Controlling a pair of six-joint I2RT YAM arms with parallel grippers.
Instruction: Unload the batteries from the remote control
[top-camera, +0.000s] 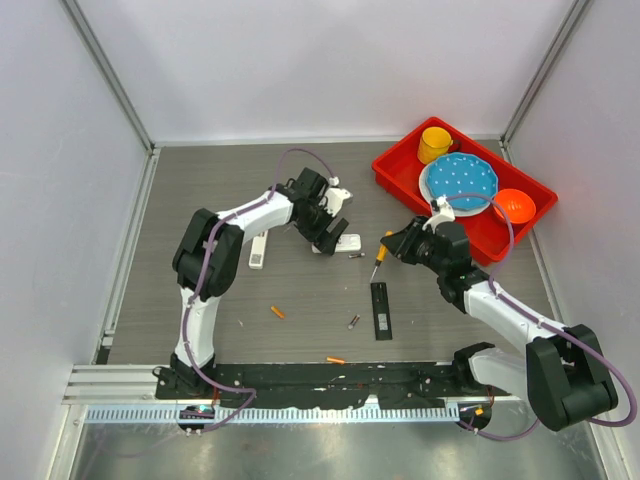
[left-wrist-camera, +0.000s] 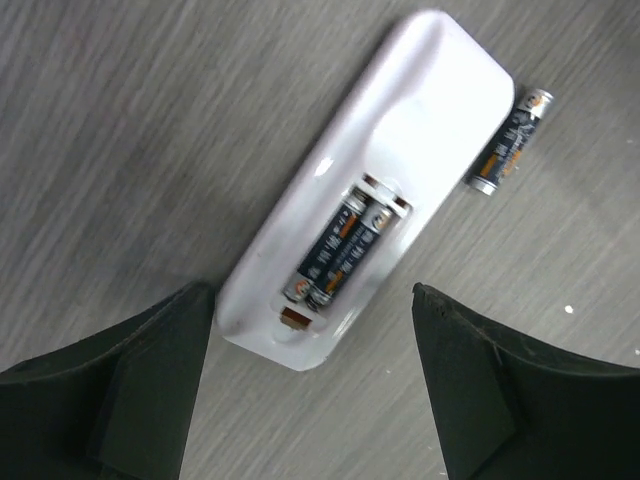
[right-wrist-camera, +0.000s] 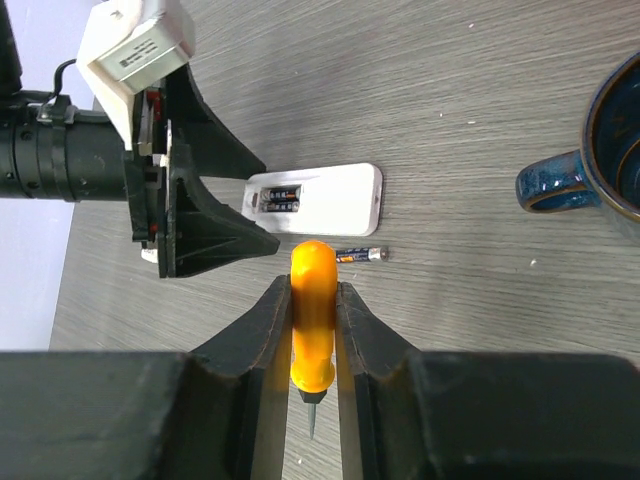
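**Top external view.** The table top (top-camera: 200, 200) is grey with a fine wood grain. Plain white walls (top-camera: 330, 60) enclose it, and a ribbed aluminium rail (top-camera: 120, 381) runs along the near edge. The left gripper (top-camera: 327, 236) hangs over the white remote control (top-camera: 346, 242). The right gripper (top-camera: 398, 246) is clenched on the orange-handled screwdriver (top-camera: 380, 256). A flat black rectangular strip (top-camera: 381, 310) lies near it. A red plastic tray (top-camera: 395, 170) sits at the far right.

**Left wrist view.** The remote control is smooth, glossy and round-edged, and its compartment is uncovered. Two batteries (left-wrist-camera: 340, 250) lie side by side inside it. They are dark cylinders with orange print and metallic ends. A loose battery (left-wrist-camera: 510, 142) lies on the table top just beside the casing. The matte black fingers (left-wrist-camera: 130, 390) stand wide apart, released, flanking the remote's near end.

**Right wrist view.** Black fingers pinch the smooth orange handle. The thin steel tip points towards the table top.
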